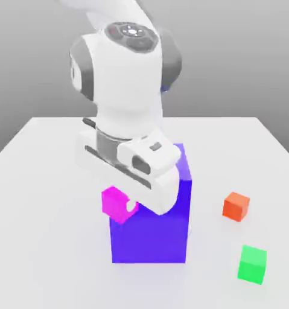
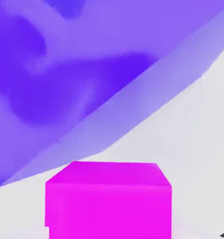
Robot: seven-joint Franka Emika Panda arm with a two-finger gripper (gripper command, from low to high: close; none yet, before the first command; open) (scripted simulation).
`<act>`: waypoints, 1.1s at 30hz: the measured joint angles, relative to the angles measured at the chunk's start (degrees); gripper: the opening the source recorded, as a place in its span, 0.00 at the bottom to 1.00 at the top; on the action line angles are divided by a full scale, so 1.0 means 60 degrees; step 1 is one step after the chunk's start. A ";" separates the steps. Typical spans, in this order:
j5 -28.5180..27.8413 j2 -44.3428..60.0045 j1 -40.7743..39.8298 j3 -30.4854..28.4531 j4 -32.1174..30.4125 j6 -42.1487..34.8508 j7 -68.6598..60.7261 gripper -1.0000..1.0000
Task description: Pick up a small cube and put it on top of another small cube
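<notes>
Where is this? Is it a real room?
Probably not: it looks like a computer simulation. A plain white table under a blank grey backdrop holds glossy toy-like blocks, a big blue-violet block, a small magenta cube, beside a white robot arm.

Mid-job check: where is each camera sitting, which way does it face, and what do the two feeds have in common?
Exterior view: off the arm, raised, looking down across the white table; shows the white arm, its end effector at the magenta cube, the big blue block, orange cube, green cube.
Hand view: on the hand, facing the magenta cube close up, the blue block behind; a dark bit of the hand shows at one corner.
Shared: magenta cube, blue block, table.
</notes>
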 joint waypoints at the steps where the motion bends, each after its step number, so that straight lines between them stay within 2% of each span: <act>1: 0.0146 0.0063 0.0253 0.0031 0.0044 -0.0018 0.0152 0.00; 10: 0.1332 0.0963 0.3072 -0.0407 0.0364 0.0472 0.1675 0.00; 17: 0.1717 0.1581 0.6109 -0.1936 0.0460 0.1461 0.3082 0.00; 25: 0.0989 0.1309 0.7841 -0.3596 -0.0081 0.3329 0.4145 0.00; 29: 0.0280 0.1310 0.8288 -0.4362 -0.0419 0.4347 0.4717 0.00; 33: -0.0655 0.0903 0.9261 -0.5593 -0.0370 0.4870 0.5298 0.00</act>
